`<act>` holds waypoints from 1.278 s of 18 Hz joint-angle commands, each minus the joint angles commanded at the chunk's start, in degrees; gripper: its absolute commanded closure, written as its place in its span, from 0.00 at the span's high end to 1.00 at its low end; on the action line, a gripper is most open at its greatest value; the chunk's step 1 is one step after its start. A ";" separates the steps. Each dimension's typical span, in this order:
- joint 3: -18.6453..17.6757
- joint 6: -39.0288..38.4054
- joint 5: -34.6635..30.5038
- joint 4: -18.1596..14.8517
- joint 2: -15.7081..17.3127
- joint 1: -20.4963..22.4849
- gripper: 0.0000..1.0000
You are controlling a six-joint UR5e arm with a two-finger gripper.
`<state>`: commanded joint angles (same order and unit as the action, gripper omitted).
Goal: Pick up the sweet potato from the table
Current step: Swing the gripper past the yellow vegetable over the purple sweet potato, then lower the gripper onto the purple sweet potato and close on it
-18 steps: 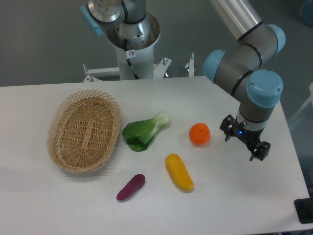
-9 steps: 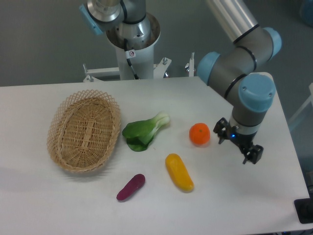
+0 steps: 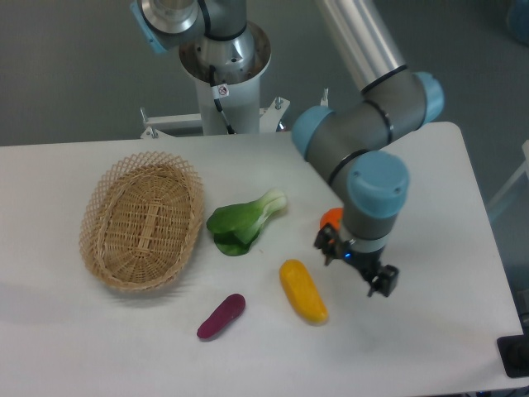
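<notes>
Broadly, biggest thing first:

Table: the table [image 3: 74, 347] is a white top with rounded corners, and everything below rests on it.

Arm: the arm [image 3: 372, 178] reaches in from the upper middle and bends down over the right-centre of the table, its wrist covering most of the orange fruit [image 3: 330, 217].

Basket: the wicker basket [image 3: 142, 219] sits at the left, well apart from the gripper and holding nothing that shows.

Greens: the leafy green vegetable [image 3: 242, 222] lies between the basket and the arm.

Yellow vegetable: the yellow vegetable [image 3: 302, 290] lies just left of the gripper, directly between it and the target.

Gripper: the gripper [image 3: 357, 263] hangs low over the table with its two fingers spread apart and nothing between them.

Sweet potato: the sweet potato [image 3: 221, 316] lies bare on the table near the front edge, below the greens and left of the yellow vegetable, touching neither.

Bearing: from the gripper the sweet potato lies to the left and nearer the camera, beyond the yellow vegetable.

Long axis: it runs diagonally, lower-left end to upper-right end.

Judgement: the approach probably has to pass over or around the yellow vegetable, and the fingers would best close across the slim width, at right angles to that diagonal.
</notes>
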<state>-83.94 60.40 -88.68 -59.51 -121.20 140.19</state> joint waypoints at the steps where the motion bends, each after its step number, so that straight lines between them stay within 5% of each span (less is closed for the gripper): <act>1: 0.00 -1.15 0.00 0.79 -0.35 -0.88 1.00; 23: -0.62 -5.73 0.96 1.68 -4.93 -11.26 1.00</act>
<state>-84.55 54.67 -87.72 -57.83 -126.12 128.94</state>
